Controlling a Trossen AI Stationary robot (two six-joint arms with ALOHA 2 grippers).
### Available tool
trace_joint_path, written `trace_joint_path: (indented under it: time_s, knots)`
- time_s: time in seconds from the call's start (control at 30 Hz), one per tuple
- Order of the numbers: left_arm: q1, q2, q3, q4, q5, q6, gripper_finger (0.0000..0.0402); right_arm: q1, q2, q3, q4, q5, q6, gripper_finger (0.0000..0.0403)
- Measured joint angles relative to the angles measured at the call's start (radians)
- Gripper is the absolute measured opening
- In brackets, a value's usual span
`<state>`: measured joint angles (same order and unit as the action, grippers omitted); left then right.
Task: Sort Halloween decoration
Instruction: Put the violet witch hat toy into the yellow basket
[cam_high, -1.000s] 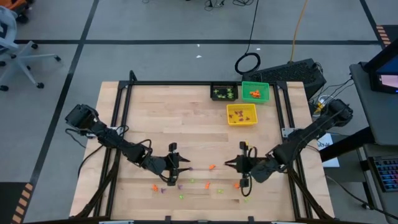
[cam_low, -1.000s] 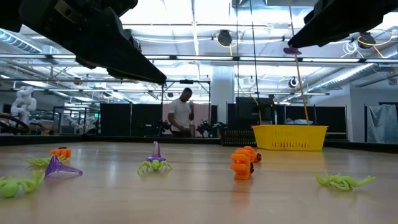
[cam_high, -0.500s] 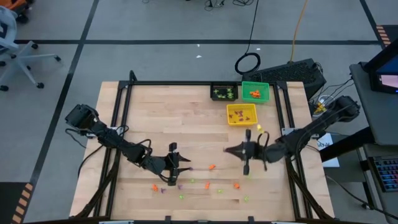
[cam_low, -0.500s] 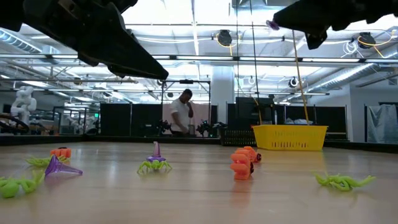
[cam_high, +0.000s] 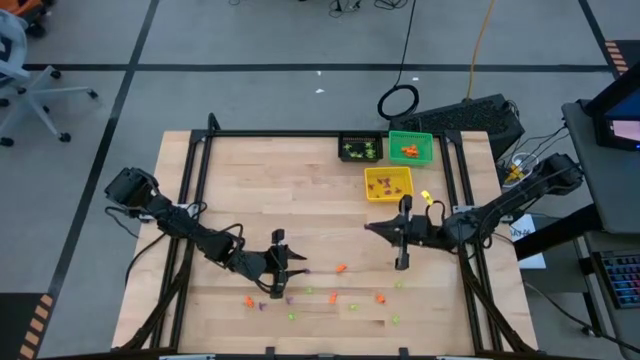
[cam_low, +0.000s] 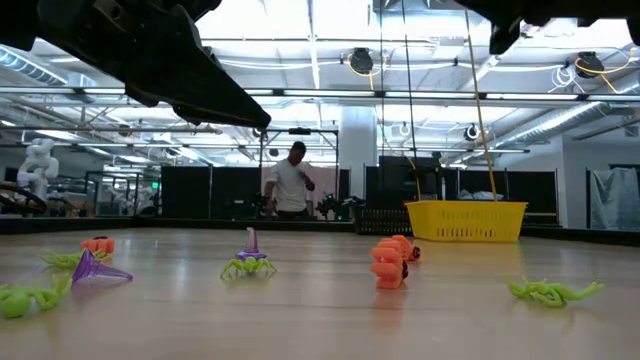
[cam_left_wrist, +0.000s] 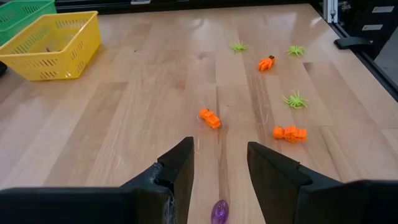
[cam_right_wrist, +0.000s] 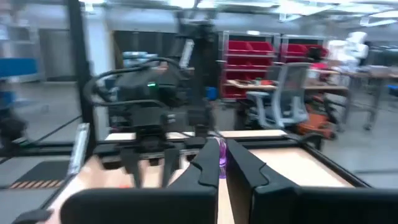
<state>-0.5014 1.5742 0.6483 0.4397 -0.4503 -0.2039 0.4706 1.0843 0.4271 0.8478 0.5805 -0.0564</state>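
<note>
Small orange, purple and light-green Halloween trinkets lie scattered on the near half of the wooden table, among them an orange one (cam_high: 341, 268) and a green spider (cam_left_wrist: 295, 99). My left gripper (cam_left_wrist: 221, 155) hovers open and low over the table. A purple trinket (cam_left_wrist: 219, 211) lies on the wood below the gap between its fingers. My right gripper (cam_high: 372, 228) is raised above the table's middle right, just near of the yellow bin (cam_high: 388, 183). It is shut on a purple trinket (cam_right_wrist: 221, 154). My right gripper pinches the small purple trinket (cam_right_wrist: 221, 155) between its two fingertips. The fingers lie about level and point toward the table's left. The trinket is lifted clear of the table.
A black bin (cam_high: 360, 148) and a green bin (cam_high: 410, 147) stand side by side at the far edge, the yellow bin just near of them. More trinkets (cam_high: 380, 297) lie along the near edge. A person (cam_low: 291, 185) stands in the room beyond the table.
My right gripper has risen from the near trinkets and gone toward the far edge and the yellow bin. It has tipped from a downward slant to about level. It has stayed shut on the purple trinket, which is now carried clear of the table.
</note>
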Motion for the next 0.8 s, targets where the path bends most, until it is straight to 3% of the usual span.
trace_joint_path:
  time_s: [0.2, 0.43, 0.8]
  knots:
    - [0.001, 0.000, 0.000, 0.000, -0.001, 0.000, 0.0152, 0.000, 0.000, 0.000, -0.003, -0.110, -0.037, 0.0000]
    - [0.011, 0.000, 0.000, 0.000, -0.010, 0.000, 0.0152, 0.000, 0.000, 0.000, -0.005, -0.139, -0.073, 0.0000]
    - [0.015, 0.000, -0.001, 0.000, -0.013, 0.000, 0.0152, 0.000, 0.001, 0.000, -0.010, -0.140, -0.376, 0.0000]
